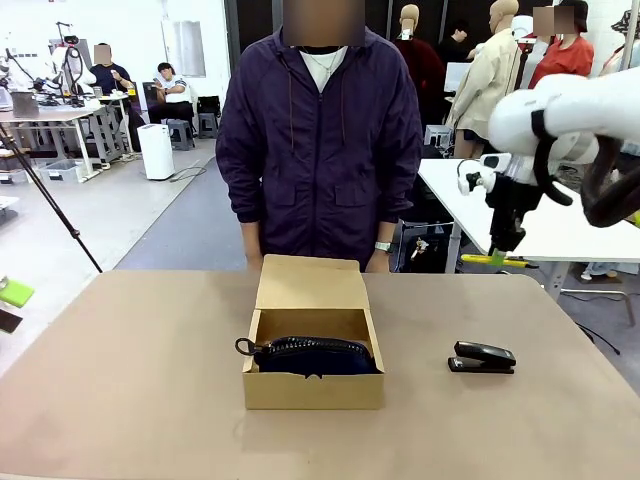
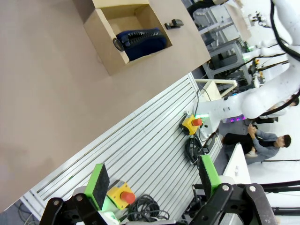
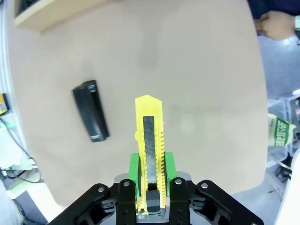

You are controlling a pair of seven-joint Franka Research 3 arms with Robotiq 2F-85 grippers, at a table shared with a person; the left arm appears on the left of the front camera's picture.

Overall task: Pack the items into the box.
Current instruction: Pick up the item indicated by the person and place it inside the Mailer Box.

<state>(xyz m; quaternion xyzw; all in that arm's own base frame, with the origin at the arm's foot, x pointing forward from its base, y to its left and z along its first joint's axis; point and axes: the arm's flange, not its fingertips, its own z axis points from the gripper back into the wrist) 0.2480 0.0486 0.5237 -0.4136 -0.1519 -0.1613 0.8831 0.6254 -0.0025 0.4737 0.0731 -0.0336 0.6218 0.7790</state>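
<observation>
The brown cardboard box [image 1: 312, 390] stands open in the middle of the table, its lid flap [image 1: 308, 282] tipped back toward the person. Inside lies the navy pouch [image 1: 315, 355], its ring loop at the left wall. To the right of the box the black stapler [image 1: 482, 357] rests on the table. High above the table's far right edge, my right gripper [image 1: 497, 255] is shut on the yellow utility knife [image 1: 490, 261]. In the right wrist view the knife [image 3: 150, 140] stands up between my right gripper's [image 3: 151, 183] green pads, with the stapler [image 3: 91, 117] to the left of it. My left gripper [image 2: 154, 180] is open, far from the box [image 2: 112, 51].
A person in a dark jacket stands at the far edge behind the box, one hand [image 3: 276, 23] at the table edge. Bare tan table [image 1: 150, 380] surrounds the box. Off the near edge, a red stop button [image 2: 193, 123] sits on a slatted metal bench.
</observation>
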